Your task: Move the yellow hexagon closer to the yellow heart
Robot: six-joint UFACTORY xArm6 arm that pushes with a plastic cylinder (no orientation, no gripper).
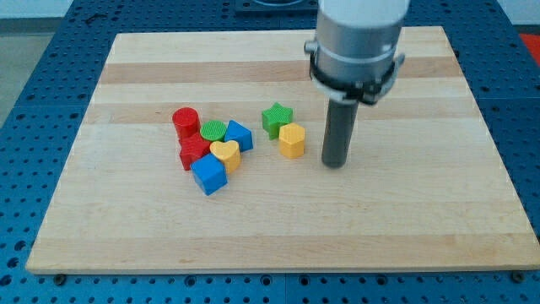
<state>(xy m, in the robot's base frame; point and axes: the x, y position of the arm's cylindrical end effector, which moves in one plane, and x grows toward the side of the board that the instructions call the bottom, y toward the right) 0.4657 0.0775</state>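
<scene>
The yellow hexagon (292, 140) sits near the board's middle, touching the green star (276, 119) at its upper left. The yellow heart (225, 154) lies to the left in a tight cluster with a red cylinder (186, 121), a green round block (213, 131), a blue triangular block (239, 135), a red block (194, 153) and a blue cube (208, 174). My tip (336, 163) rests on the board just right of the yellow hexagon, a small gap apart.
The wooden board (405, 219) lies on a blue perforated table (34, 76). The arm's grey body (356, 42) hangs over the board's upper middle.
</scene>
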